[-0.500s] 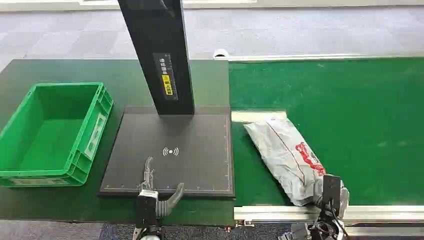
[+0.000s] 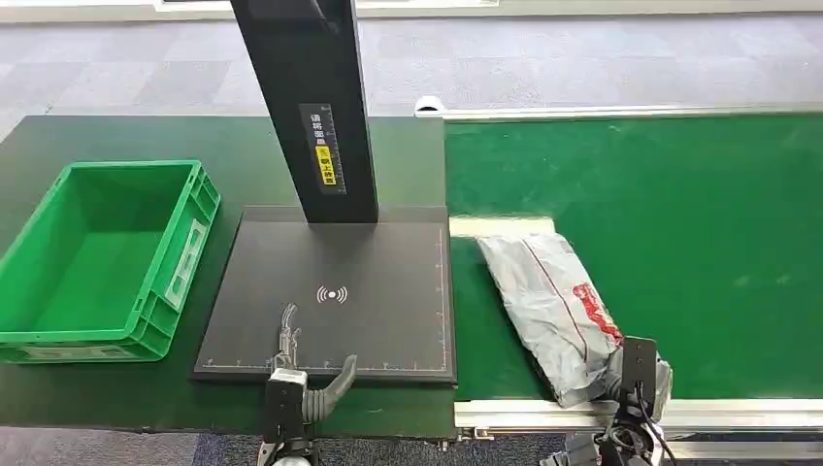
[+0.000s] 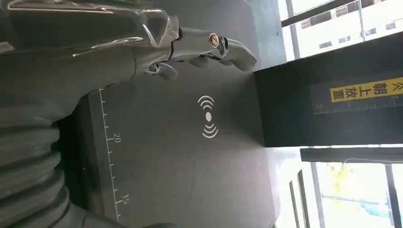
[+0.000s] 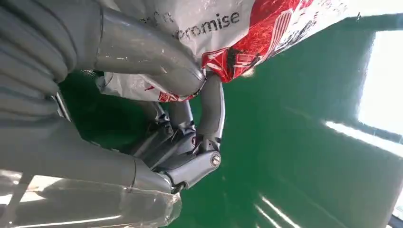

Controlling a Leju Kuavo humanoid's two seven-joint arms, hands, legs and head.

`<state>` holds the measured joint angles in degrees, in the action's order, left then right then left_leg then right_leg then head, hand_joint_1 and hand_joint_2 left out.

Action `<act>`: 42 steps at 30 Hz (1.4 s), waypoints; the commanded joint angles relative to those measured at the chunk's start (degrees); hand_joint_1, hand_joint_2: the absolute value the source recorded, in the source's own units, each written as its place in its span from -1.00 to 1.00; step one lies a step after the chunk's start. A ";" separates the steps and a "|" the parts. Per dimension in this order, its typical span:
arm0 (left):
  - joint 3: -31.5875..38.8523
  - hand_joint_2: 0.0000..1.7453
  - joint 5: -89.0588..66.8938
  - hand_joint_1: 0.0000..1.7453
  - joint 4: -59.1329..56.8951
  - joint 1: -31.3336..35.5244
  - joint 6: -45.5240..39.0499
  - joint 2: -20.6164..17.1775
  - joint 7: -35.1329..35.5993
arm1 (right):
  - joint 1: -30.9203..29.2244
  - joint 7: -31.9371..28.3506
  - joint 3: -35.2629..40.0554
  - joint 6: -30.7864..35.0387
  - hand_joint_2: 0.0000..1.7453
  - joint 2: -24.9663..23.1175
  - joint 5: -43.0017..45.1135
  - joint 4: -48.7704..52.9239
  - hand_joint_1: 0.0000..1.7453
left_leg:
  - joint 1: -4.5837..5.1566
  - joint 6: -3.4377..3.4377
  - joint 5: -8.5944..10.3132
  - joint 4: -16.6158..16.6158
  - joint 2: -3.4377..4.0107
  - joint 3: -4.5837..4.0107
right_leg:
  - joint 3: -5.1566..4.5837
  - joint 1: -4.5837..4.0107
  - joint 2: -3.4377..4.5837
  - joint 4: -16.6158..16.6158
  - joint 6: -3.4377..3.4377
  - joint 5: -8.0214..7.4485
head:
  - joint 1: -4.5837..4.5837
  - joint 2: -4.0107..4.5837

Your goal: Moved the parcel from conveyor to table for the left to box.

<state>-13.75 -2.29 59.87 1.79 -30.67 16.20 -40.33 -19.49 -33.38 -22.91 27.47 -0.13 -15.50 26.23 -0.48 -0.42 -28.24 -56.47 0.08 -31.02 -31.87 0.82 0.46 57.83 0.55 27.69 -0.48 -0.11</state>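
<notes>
Now pinching parcel at conveyor's near edge with right hand; grip looks shallow, maybe corner only. Could slip mid-carry. Left hand spread and empty at scanner plate's near edge.

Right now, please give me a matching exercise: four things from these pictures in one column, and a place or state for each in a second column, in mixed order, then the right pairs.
Things:
1. parcel
2. green crate
3. left hand
4. right hand

Places or states:
A. pinches a corner of the grey bag
B. lies on the green conveyor belt
C. stands on the dark table, nothing inside
D. holds nothing, over the near edge of the black scanner pad

Pairs: 1-B, 2-C, 3-D, 4-A
</notes>
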 commanded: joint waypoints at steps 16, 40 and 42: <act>-2.37 1.00 -1.69 -1.00 11.45 -2.25 -2.93 -5.40 0.33 | 2.67 -4.27 6.64 -10.06 1.00 -10.48 -5.64 25.27 1.00 | -0.03 -0.04 0.04 -0.03 0.35 -0.25 | -0.31 -0.05 0.29 0.09 -0.14 -0.13 | 0.00 -0.02; 2.38 1.00 -6.50 -1.00 16.49 15.80 -2.49 -7.69 0.33 | -28.10 3.86 30.07 -27.12 1.00 -19.87 3.71 19.35 1.00 | -0.11 -0.10 0.59 -0.06 0.17 -0.76 | -0.50 -0.14 0.17 0.16 -0.16 -0.51 | 0.00 -0.02; 1.96 1.00 -6.49 -1.00 15.91 16.46 -2.70 -7.25 0.33 | -28.45 4.60 31.43 -27.53 1.00 -19.87 4.89 20.60 1.00 | -0.11 -0.08 0.62 -0.03 0.16 -0.80 | -0.53 -0.16 0.15 0.13 -0.17 -0.54 | 0.00 -0.02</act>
<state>-13.72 -9.46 77.29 13.31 -33.86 9.81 -40.33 -41.90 -30.34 3.00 0.17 -18.30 -12.44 50.60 -0.58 -0.52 -27.64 -56.47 0.04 -31.66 -32.21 0.69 0.47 57.93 0.42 27.23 -0.48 -0.13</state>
